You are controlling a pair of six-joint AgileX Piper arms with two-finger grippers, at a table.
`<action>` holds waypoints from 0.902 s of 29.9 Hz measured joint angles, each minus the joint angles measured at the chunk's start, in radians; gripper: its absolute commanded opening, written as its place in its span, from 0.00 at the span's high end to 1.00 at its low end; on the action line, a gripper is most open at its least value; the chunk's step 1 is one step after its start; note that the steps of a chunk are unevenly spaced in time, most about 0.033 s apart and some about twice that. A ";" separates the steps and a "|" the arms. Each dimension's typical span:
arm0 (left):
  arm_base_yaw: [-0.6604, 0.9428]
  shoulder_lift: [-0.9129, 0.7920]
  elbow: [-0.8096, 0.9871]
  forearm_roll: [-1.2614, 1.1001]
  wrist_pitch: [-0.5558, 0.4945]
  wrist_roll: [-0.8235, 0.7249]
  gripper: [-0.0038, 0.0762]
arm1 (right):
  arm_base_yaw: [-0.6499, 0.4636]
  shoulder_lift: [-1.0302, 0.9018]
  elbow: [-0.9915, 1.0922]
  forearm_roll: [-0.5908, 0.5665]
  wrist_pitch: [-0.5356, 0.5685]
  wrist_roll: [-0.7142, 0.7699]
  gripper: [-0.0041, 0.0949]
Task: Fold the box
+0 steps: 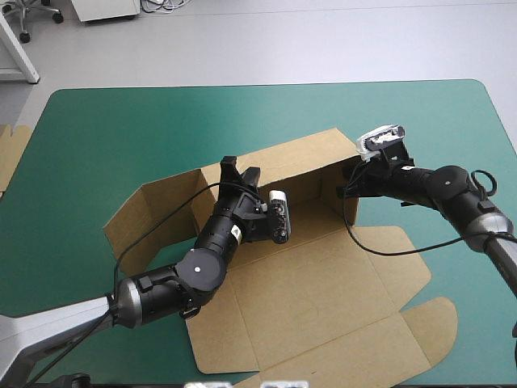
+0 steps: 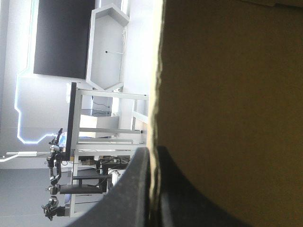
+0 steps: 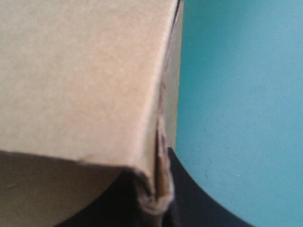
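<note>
- Two arms meet over the teal-green table (image 1: 121, 121). Only the high view shows it whole (the right wrist view catches just a bare strip of cover beside its gripper).
- At the table's middle, reaching toward the near edge, lies the box (image 1: 323, 299). Its base and front flaps are flat, its long rear wall stands raised, and a panel at the wall's left end leans outward, half up.
- At the rear wall's top edge, near its left end, sits the left gripper (image 1: 240, 170). The high view cannot settle how its jaws stand. The left wrist view does: the black fingers (image 2: 123, 194) are all but closed, pinching the board's edge, with brown wall filling the view to one side.
- At the wall's right end sits the right gripper (image 1: 353, 174), half hidden from above. Its own view shows the jaws nipped on a folded corner of board (the edge looks crumpled at the grip).
- Some spare board (image 1: 10, 153) pokes in at the table's left edge, seen from above only.
</note>
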 measured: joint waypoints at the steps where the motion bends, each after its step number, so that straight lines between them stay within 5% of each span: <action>1: 0.000 0.000 0.000 0.000 -0.001 0.000 0.97 | 0.001 -0.003 0.000 -0.012 0.001 0.013 0.96; 12: 0.000 0.000 0.000 0.002 -0.004 0.000 0.95 | 0.002 -0.009 0.000 -0.038 0.007 0.079 0.96; 15: 0.000 0.000 -0.005 0.002 -0.004 0.000 0.84 | 0.002 -0.010 0.000 -0.038 0.007 0.082 0.96; 21: -0.001 0.000 -0.056 0.005 -0.043 0.001 0.48 | 0.010 -0.012 0.000 -0.037 0.026 0.088 0.96; 27: -0.028 -0.002 -0.061 0.009 -0.059 0.002 0.44 | 0.011 -0.013 0.000 -0.036 0.032 0.095 0.96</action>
